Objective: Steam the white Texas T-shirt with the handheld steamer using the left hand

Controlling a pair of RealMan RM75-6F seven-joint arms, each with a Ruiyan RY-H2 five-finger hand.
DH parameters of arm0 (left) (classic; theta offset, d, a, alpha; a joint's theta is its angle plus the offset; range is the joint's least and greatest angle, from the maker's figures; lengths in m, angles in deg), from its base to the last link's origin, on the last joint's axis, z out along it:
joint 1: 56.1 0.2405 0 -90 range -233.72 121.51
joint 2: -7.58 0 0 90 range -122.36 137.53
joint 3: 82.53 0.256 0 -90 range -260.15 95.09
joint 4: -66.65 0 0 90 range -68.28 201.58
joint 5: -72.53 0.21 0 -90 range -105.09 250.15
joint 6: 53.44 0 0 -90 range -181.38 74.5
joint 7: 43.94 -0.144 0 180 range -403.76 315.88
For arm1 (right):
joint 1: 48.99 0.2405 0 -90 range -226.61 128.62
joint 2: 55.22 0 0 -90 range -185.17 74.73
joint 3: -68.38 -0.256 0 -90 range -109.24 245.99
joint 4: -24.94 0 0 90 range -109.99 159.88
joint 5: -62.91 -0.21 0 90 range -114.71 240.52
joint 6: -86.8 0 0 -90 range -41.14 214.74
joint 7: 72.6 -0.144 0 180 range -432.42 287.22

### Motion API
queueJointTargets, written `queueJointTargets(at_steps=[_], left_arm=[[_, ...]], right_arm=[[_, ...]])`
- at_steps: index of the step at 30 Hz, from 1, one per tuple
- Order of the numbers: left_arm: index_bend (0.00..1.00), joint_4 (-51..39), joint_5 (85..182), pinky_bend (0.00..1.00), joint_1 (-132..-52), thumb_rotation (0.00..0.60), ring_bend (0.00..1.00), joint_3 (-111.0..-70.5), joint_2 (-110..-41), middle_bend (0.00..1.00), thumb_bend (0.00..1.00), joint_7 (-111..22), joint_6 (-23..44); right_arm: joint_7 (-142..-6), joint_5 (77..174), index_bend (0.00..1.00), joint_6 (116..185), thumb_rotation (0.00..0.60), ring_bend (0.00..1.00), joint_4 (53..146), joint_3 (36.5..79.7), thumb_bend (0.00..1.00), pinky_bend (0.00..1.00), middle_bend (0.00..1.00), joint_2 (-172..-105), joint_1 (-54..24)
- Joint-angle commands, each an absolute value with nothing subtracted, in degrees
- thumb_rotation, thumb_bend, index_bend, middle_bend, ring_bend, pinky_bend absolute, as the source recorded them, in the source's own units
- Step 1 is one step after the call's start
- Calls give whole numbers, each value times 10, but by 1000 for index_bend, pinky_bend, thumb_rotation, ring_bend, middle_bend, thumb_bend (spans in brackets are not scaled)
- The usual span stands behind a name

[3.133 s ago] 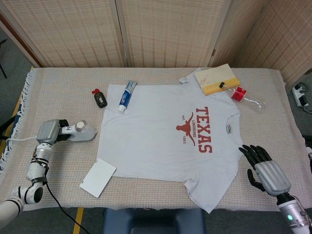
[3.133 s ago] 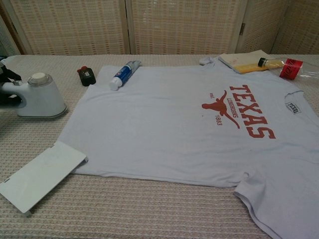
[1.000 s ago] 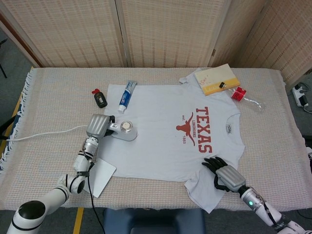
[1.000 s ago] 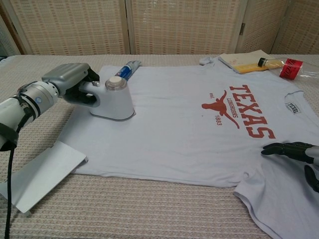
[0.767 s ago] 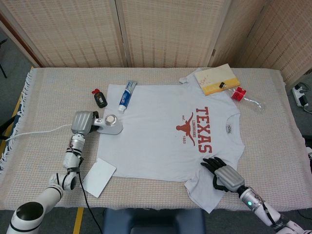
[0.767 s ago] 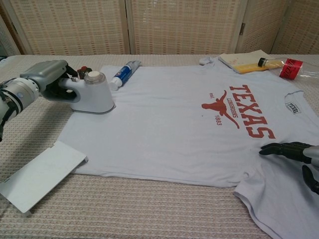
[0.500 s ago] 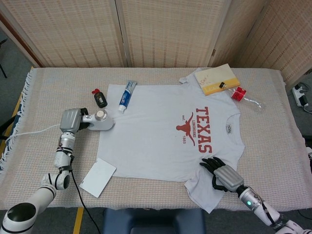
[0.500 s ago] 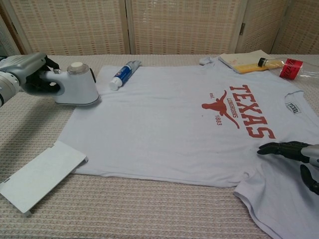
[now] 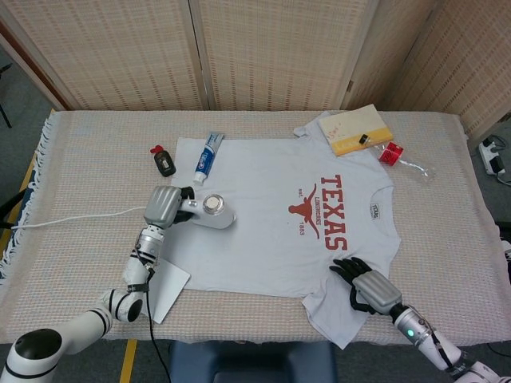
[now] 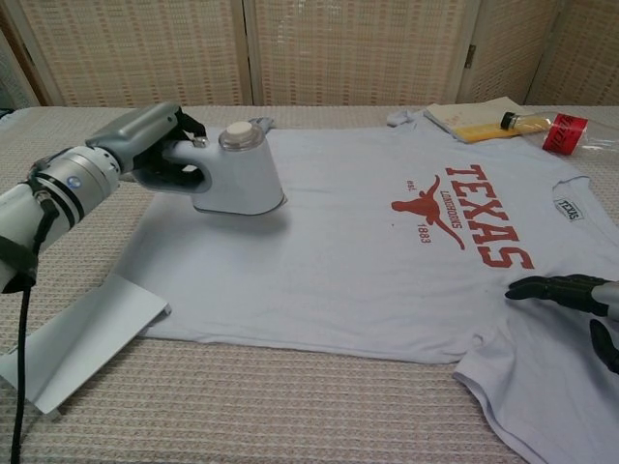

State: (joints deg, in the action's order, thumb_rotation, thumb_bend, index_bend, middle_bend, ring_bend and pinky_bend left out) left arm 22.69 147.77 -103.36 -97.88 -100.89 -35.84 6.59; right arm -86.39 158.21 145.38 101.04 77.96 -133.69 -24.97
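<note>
Head view, white T-shirt point(image 9: 271, 227) flat, red print

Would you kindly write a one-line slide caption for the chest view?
Left hand holds the white handheld steamer on the white Texas T-shirt; right hand rests on its lower sleeve.

1. Toothpaste tube point(image 9: 207, 155), blue and white, lying at the upper left of the T-shirt.
2. Small black object with a red tip point(image 9: 163, 162), left of the tube.
3. White flat card point(image 9: 163, 289), near left edge.
4. Yellow-and-white book point(image 9: 354, 129), far right.
5. Clear plastic bottle with a red label, right of the book.
6. Folding woven screen point(image 9: 263, 52), behind the table.
</note>
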Motion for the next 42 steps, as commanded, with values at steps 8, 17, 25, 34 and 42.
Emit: queueJointTargets(at_steps=[8,17,25,34,42], left_arm=[[933,240,1493,732,-1065,600,903,-959,-1075,1000,450,-442,57],[933,255,1505,731,-1045,600,903,-939,-1068,1000,450,-446,70],[933,272,1521,732,-1004,600,903,-913,-1027,1000,451,-423,92],[932,297,1520,731,-961,600,901,-904,-991,1000,450,-387,109],[930,295,1513,731,-932,600,900,-913,-946,1000,450,-352,134]], right_arm=[[-868,1578,0,1452,295,0,1005,781,1000,0,0,-1339,-250],[-871,1579,0,1452,305,0,1000,782,1000,0,0,-1342,-248],[-869,1580,0,1451,305,0,1001,783,1000,0,0,-1343,-246],[-859,1578,0,1449,311,0,1011,781,1000,0,0,-1341,-243],[-857,1577,0,1449,315,0,1016,781,1000,0,0,-1338,-242]])
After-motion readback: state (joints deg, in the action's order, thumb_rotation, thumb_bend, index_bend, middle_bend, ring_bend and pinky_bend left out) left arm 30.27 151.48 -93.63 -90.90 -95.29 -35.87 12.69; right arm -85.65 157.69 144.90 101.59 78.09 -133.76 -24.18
